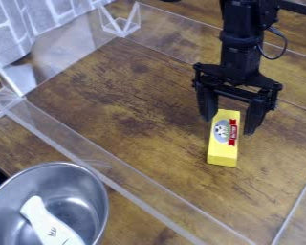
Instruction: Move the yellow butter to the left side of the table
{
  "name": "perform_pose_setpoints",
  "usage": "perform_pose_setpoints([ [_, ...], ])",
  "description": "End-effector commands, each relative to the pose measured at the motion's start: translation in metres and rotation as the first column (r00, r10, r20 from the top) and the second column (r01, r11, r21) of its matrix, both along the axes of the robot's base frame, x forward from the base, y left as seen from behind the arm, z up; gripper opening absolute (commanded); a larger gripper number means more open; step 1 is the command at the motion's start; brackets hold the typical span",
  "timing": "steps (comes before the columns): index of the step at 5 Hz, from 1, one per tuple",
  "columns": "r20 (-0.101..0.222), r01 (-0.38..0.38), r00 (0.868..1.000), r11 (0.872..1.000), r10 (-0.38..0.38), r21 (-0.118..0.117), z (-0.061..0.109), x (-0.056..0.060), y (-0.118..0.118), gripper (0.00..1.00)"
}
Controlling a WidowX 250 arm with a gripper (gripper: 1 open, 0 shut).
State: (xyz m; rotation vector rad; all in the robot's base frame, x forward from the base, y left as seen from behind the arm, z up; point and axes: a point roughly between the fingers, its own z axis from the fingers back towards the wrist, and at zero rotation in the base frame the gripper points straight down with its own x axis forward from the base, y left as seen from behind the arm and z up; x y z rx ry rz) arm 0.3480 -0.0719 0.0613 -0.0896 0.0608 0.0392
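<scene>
Lower left of the frame: a steel bowl [43, 205] with a white utensil [38, 219] lying inside, sitting outside the clear acrylic edging [79, 144]. Right of centre, the yellow butter [224, 138] lies flat on the table [130, 96], label side up, long axis running toward the upper right. Directly over its far end, the gripper [235, 117] points straight down, fingers spread wide and released, one on each side of the block's upper end; whether they touch it I cannot tell. Upper left: white cloth [28, 29].
</scene>
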Motion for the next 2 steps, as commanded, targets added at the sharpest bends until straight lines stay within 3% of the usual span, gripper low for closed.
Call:
perform_pose_setpoints([
  [1, 0.112, -0.031, 0.993, 0.999, 0.035, -0.029, 0.0355, 0.0084, 0.0076, 1.0],
  [2, 0.123, -0.048, 0.991, 0.998, 0.053, -0.042, 0.0371, 0.0093, 0.0104, 1.0],
])
